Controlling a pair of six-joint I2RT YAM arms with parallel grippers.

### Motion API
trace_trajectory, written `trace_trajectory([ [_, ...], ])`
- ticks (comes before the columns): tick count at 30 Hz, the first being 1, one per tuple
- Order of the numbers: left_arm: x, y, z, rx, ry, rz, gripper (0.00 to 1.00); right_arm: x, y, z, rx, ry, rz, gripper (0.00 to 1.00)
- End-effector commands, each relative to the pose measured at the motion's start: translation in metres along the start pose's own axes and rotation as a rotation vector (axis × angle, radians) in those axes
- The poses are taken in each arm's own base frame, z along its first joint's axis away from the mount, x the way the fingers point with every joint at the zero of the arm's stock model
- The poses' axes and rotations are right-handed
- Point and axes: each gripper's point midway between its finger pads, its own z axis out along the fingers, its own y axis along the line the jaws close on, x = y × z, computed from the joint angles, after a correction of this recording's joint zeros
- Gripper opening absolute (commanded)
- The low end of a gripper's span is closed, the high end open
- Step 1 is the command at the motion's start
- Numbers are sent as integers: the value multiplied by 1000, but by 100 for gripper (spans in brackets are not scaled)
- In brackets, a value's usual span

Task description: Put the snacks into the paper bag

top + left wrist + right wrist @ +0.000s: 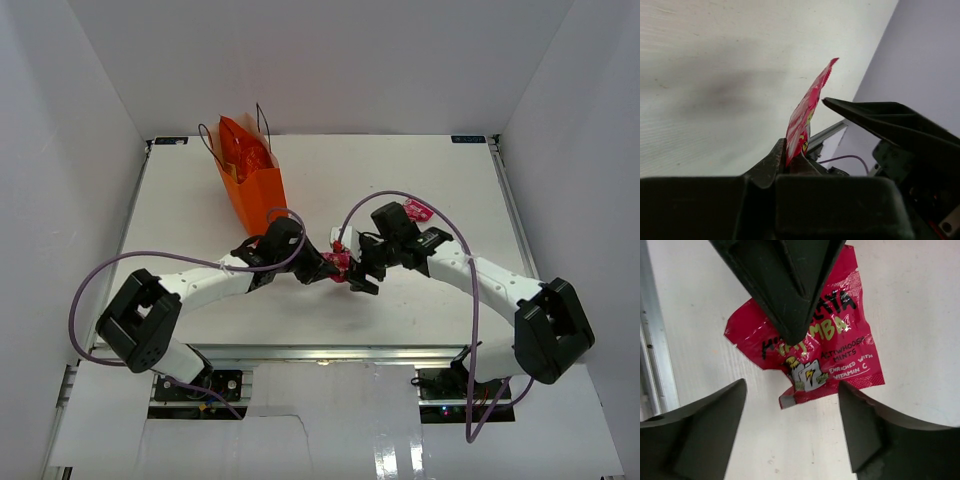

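A pink snack packet (341, 262) hangs in mid-air between my two grippers at the table's middle. My left gripper (792, 150) is shut on the packet's (805, 112) lower edge, and the packet stands up from the jaws. My right gripper (792, 385) is open, its fingers spread on either side of the packet (845, 355) without touching it. The left gripper's fingers (785, 285) pinch the packet from above in the right wrist view. The orange paper bag (255, 190) stands upright at the back left with the orange-red chip bag (246, 153) inside. A second pink packet (417, 210) lies behind the right arm.
White walls enclose the table (400, 170) on three sides. Purple cables loop over both arms near the grippers. A metal rail (652, 355) runs along the table's near edge.
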Motion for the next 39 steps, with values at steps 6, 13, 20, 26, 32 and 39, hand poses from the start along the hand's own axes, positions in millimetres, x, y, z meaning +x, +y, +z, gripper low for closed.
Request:
trace_trajectory([
  [6,-40,-31,-61,-168,-208,344,1,-55,-24,-81,43,-217,-69,88],
  [13,-100,-94,-174,-229,-607,514,0,-19,-96,-133,225,-234,113,87],
  [20,-192,-121,-252,-330,-834,504,0,-4,-113,-127,234,-239,223,87],
  [26,-242,-144,-270,-365,-867,529,1,4,-122,-128,263,-228,256,86],
  [32,-275,-152,-246,-389,-867,535,2,13,-130,-134,293,-226,292,86],
  [39,-297,-145,-219,-423,-847,513,3,27,-141,-148,344,-223,336,87],
])
